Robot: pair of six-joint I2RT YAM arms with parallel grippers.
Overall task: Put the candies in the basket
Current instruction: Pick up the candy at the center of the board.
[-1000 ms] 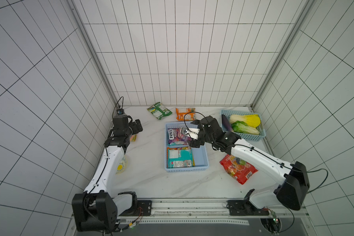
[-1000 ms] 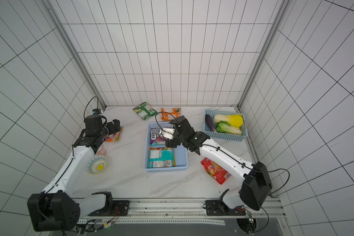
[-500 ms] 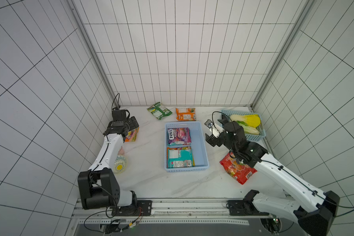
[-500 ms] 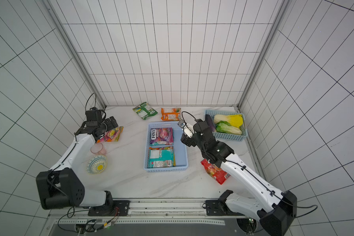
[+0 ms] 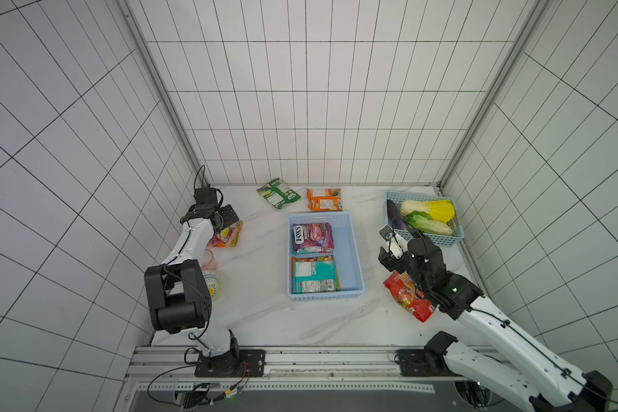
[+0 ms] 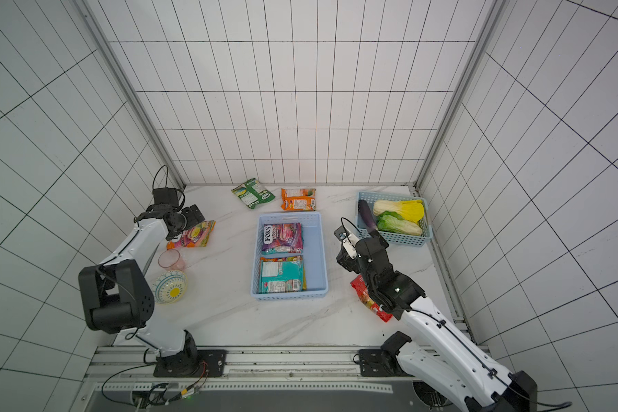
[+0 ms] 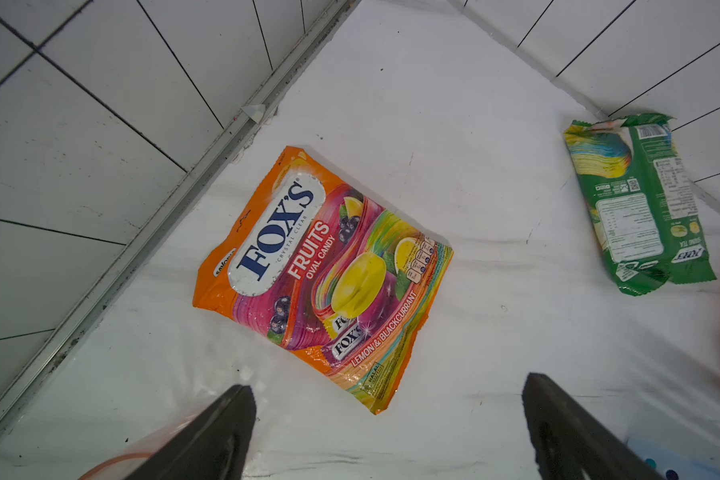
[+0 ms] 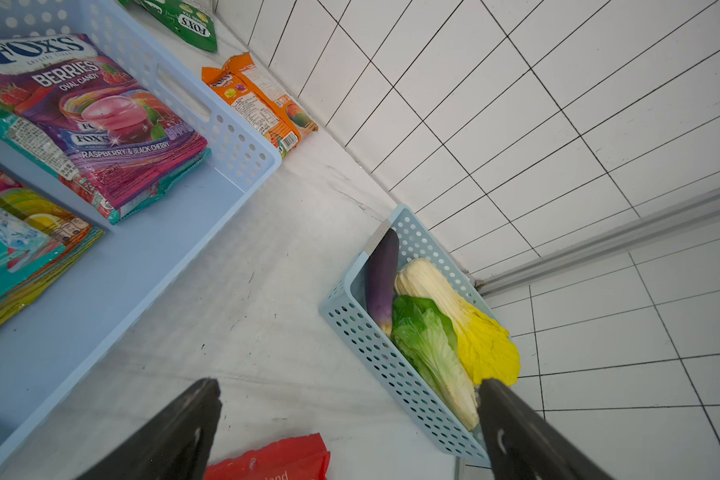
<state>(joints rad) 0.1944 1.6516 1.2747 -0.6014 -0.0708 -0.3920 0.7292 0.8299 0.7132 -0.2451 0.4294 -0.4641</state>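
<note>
Logging both jaws spread wide, holding nothing: my left gripper (image 7: 387,382) by the FOX'S Fruits candy bag (image 7: 321,274), my right gripper (image 8: 348,380) near the red candy bag (image 8: 275,457).

Basket (image 5: 346,249) sits centre table (image 5: 264,314): Berries bag (image 5: 313,238) in its far end, second bag (image 5: 314,275) nearer. Behind it, third bag (image 5: 277,193), fourth bag (image 5: 324,199) to its right. Fruits bag (image 5: 231,234) left, fifth bag (image 5: 405,299) near right, vegetable basket (image 5: 439,240) far right.

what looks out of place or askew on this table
Nothing is spilled or torn. Beyond the pale blue perforated tray, the green crinkly plastic bag lies skewed, printed back up. Inside the tray, the purple FOXS bag overlaps a teal bag beneath it.
</note>
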